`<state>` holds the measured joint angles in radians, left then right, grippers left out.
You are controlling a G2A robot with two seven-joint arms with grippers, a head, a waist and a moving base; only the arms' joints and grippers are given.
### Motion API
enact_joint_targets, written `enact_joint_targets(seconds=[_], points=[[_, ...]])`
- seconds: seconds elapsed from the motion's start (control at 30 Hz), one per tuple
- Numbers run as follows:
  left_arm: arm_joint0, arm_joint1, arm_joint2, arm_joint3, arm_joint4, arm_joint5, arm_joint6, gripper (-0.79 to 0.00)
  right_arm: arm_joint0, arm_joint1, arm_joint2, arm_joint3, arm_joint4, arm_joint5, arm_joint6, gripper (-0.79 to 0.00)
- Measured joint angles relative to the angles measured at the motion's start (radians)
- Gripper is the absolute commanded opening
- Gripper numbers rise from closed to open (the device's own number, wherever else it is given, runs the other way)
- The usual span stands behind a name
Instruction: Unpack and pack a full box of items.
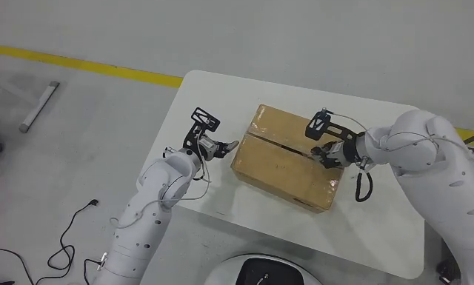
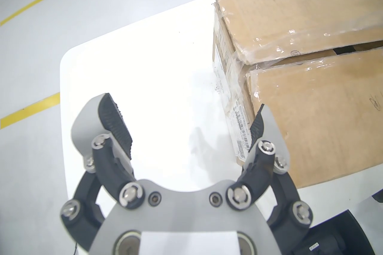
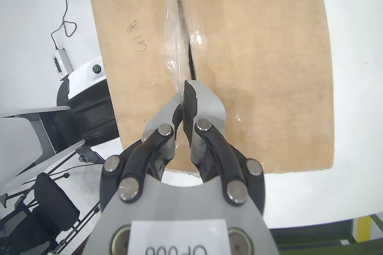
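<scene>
Top view: one brown cardboard box [image 1: 285,155] sits near the middle of a white table [image 1: 215,92], turned at a slant to the table's edges. Its two top flaps are down and meet along a seam that runs the length of the box. A strip of clear, wrinkled tape [image 3: 172,29] lies along that seam. A thin dark gap shows between the flaps, but what is inside the box cannot be seen.

The right gripper [image 1: 324,153] is on top of the box, toward its right end, right at the seam. In the right wrist view its fingers are drawn narrow, nearly together, pinching the clear tape where the flaps meet.

The left gripper [image 1: 222,148] is over bare table just beside the box's left end. In the left wrist view its fingers are spread wide with nothing between them, and one fingertip [image 2: 261,118] is close to the box's labelled end wall. Whether it touches the wall is unclear.

On the grey floor past the table there is one yellow line [image 1: 89,65], and one pale tube [image 1: 38,106] lies far to the left.
</scene>
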<state>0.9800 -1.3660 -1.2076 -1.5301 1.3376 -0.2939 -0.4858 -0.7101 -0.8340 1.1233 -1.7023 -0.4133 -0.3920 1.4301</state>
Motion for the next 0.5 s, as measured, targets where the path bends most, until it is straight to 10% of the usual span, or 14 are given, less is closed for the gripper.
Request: enact_joint_targets(seconds=[0.5], points=[[0.010,0.005,0.009,-0.020,0.007,0.001,-0.006,0.000,-0.016,0.005,-0.005,0.002,0.002,0.012,-0.016,-0.785]])
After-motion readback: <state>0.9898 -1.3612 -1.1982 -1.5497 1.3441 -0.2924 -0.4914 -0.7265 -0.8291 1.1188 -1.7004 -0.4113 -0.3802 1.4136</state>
